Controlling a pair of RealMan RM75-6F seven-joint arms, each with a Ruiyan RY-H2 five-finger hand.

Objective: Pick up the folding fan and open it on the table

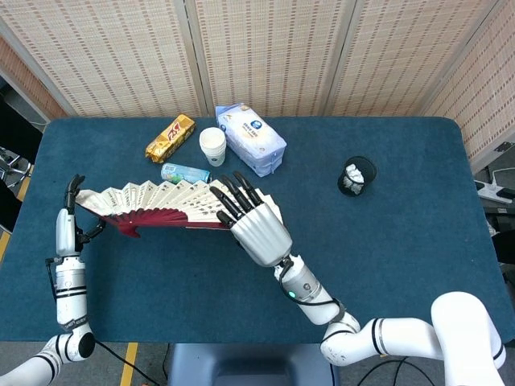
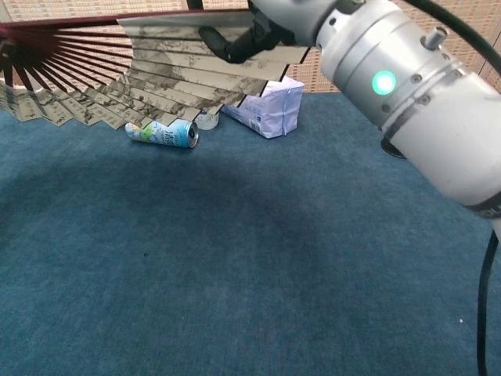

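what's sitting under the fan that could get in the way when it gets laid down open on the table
The open fan is held up above the table between the left hand and right hand. A can lies on its side below its far edge. The cloth nearer the robot looks bare.

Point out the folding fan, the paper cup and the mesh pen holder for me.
folding fan (image 1: 161, 195): head view, on the pleated paper leaf.
paper cup (image 1: 212, 146): head view, on the cup's white side wall.
mesh pen holder (image 1: 356, 176): head view, on the black mesh wall.
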